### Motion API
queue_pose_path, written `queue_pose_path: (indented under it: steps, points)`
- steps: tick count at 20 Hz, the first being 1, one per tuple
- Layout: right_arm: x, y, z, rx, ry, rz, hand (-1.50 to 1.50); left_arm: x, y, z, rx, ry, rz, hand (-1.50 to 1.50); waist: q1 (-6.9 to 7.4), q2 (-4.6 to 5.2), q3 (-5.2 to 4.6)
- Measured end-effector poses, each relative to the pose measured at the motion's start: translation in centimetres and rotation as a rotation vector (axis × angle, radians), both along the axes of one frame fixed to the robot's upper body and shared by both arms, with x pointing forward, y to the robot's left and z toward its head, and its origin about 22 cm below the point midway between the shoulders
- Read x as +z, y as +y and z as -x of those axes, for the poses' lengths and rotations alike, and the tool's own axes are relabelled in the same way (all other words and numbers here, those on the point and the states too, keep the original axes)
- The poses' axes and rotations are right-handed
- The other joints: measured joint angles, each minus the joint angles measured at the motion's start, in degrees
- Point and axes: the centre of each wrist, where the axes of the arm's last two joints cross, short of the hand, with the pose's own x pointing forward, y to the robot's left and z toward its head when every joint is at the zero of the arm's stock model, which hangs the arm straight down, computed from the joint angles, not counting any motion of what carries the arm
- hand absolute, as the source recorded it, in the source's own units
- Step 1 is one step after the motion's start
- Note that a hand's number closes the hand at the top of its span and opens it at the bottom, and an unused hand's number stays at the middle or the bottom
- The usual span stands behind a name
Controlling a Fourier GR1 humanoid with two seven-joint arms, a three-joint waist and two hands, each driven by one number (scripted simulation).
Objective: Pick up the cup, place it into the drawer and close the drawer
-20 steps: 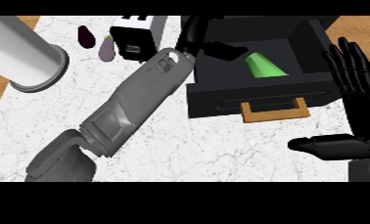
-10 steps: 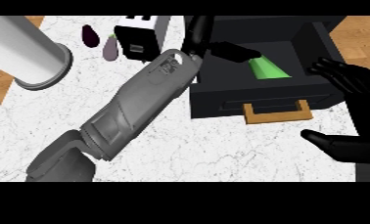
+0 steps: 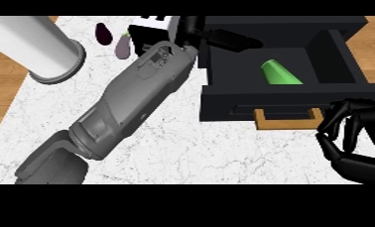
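Head view, counter: white marbled counter (image 3: 183,151) carries all items; wood shows along its left and right edges.
Head view, drawer: black drawer (image 3: 219,109) stands pulled open at the counter's far right corner, its tan handle (image 3: 289,120) facing the near edge.
Head view, cup: green cup (image 3: 281,73) lies on its side inside the drawer, free of both hands.
Head view, left hand: left hand (image 3: 219,36) sits over the drawer's far left corner, fingers extended and released, grasping nothing; its grey forearm runs diagonally from the counter's near left corner.
Head view, right hand: right hand (image 3: 350,137) sits near the right edge, just beside the handle on its near right side, fingers clenched inward and enclosing nothing.
Head view, other items: white cylinder (image 3: 44,47) at the far left corner; two small dark eggplants (image 3: 113,40) and a black-and-white box (image 3: 150,30) along the far edge.
Step in hand: placement judged complete; closing not yet done.
Next move: clear the left hand from the drawer, bring the right hand against the drawer front beside the handle, then push toward the far edge until flush.
Caution: an off-centre push may skew the drawer.
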Motion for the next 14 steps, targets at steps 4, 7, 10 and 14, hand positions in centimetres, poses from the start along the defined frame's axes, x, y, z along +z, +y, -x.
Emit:
queue_pose_path:
  steps: [4, 7, 10, 14]
  points:
    - [0.1, 0.5, 0.1, -0.036, -0.005, 0.111, 1.50, 1.0, 2.0, -0.2, 0.016, 0.011, 0.027, -1.50, 0.97, -0.19, -0.02]
    - [-0.1, 1.0, 0.4, -0.065, 0.004, 0.175, 1.50, 1.5, 4.7, -0.4, 0.030, 0.018, 0.054, -1.50, 1.47, -0.30, -0.02]
    - [-0.7, 1.9, 0.1, -0.101, 0.005, 0.220, 1.50, 1.8, 6.9, 0.0, 0.046, 0.023, 0.073, -1.50, 1.72, -0.29, -0.01]
    - [-1.6, 3.3, -1.1, -0.134, -0.009, 0.290, 1.50, 1.0, 10.2, 1.1, 0.057, 0.033, 0.102, -1.50, 2.16, -0.23, -0.01]
